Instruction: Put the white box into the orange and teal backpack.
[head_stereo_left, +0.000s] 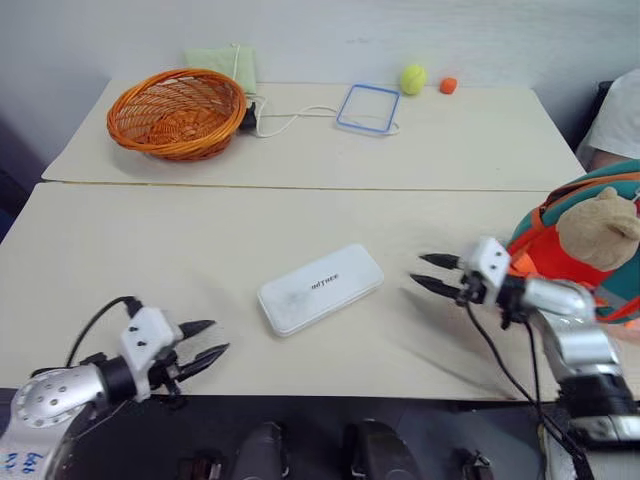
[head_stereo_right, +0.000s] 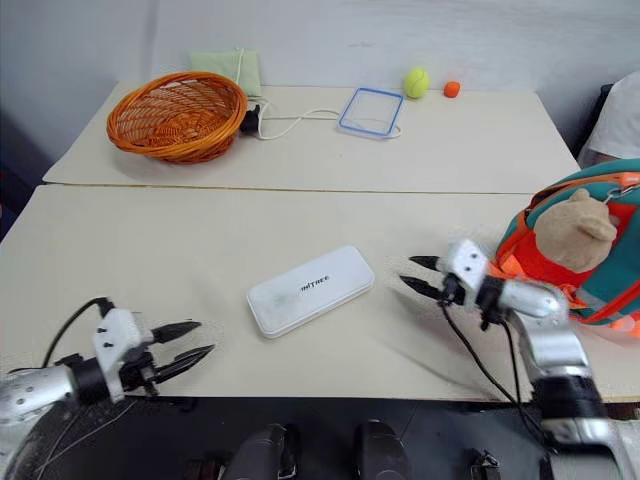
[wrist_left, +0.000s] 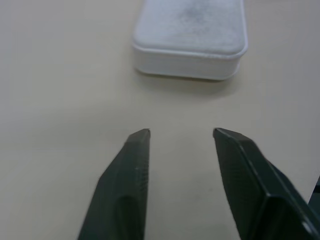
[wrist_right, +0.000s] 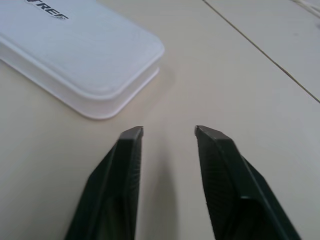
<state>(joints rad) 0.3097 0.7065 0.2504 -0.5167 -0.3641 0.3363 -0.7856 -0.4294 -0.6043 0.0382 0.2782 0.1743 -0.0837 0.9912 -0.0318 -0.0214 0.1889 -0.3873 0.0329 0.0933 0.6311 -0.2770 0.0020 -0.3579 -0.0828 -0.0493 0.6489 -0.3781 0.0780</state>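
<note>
At the near edge of the desk, toward its left corner, the left tool hangs just above the surface with its two black fingers apart and nothing between them, aimed at the white box. The box lies flat near the middle of the near desk, its dark lettering facing up, one short end turned toward the left tool and the other toward the right tool. Neither tool touches it. The right tool hovers beside the box's right end, its fingers likewise apart and empty, pointing at that end across a short gap of bare desk.

Just behind the right tool, at the right edge of the desk, stands the orange and teal backpack, its tan plush bear head facing up.

A seam divides this desk from a second one behind. On the far desk, an orange wicker basket sits near the left corner, with a green cloth behind it and a white cable running beside it. A clear lid with blue rim lies mid-desk, and a yellow-green ball and a small orange ball rest by the far edge.
</note>
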